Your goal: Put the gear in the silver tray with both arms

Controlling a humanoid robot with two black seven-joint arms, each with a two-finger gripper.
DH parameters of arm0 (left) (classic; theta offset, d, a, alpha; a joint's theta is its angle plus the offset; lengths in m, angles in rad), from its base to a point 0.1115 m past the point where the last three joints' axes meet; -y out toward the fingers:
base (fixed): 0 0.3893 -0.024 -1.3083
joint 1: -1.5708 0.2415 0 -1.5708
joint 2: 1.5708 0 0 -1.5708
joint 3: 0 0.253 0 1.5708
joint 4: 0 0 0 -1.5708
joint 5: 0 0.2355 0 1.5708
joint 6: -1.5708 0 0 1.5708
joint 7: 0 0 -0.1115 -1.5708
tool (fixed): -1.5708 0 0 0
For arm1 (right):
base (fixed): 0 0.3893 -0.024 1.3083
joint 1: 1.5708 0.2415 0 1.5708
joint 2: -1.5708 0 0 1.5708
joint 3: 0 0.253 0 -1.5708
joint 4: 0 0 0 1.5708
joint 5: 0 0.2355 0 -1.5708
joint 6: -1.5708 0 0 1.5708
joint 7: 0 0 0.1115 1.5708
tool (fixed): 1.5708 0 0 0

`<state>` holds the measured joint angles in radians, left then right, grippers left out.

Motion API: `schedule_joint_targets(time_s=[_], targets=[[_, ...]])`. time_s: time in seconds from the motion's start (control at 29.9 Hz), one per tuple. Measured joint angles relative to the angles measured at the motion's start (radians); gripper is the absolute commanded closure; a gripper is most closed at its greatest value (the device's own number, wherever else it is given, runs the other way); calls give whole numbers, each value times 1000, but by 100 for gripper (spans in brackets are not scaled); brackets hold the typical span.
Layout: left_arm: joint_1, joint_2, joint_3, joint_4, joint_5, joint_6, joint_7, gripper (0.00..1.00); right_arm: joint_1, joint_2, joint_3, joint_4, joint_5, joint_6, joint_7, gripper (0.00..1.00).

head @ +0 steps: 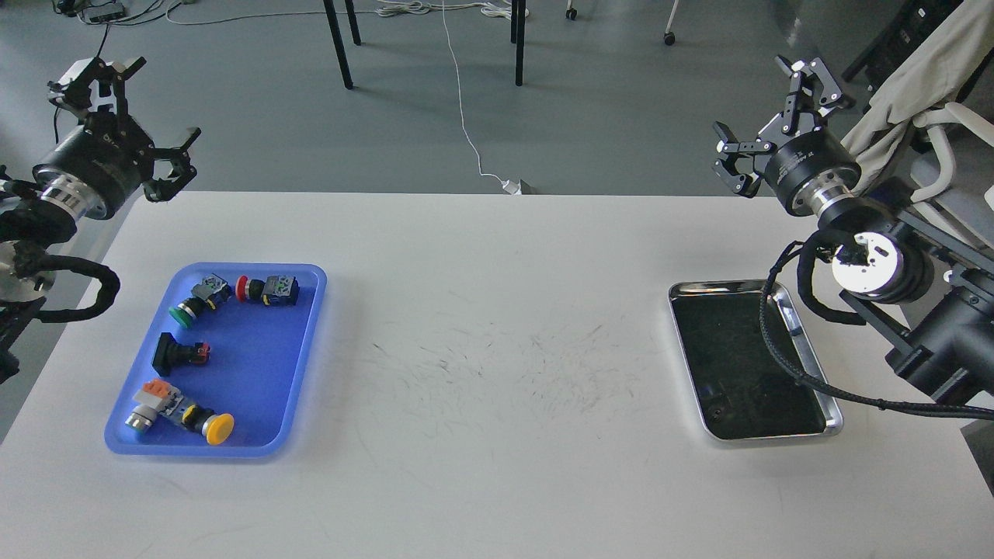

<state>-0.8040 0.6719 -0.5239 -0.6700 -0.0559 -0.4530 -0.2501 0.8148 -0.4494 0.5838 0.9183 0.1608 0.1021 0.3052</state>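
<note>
The gear is several push-button switches in a blue tray (260,373) at the table's left: a green one (185,310), a red one (266,289), a black one (178,353) and a yellow one (203,421). The silver tray (722,286) lies at the right with nothing in it. My left gripper (144,105) hangs open in the air beyond the table's far left corner, holding nothing. My right gripper (757,97) is open and holding nothing above the far right edge, behind the silver tray. A black cable (784,361) from my right arm drapes across the tray's right side.
Between the two trays the white table (497,349) has scuff marks in its middle. Beyond the far edge are grey floor, chair legs (339,46) and a white cord (466,132). A chair draped with beige cloth (916,85) stands at the far right.
</note>
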Motion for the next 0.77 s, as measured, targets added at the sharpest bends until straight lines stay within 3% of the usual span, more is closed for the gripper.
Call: schedule_joint_targets(time_s=[0.53,0.77], targets=[[-9,-36,-15,23,-2,44,2,2,-29,26,-6,-4,-25,-26,-1,0],[-10,-73,-24,20,2,105,0,2,-17,28,-1,-1,-26,-25,0,0]])
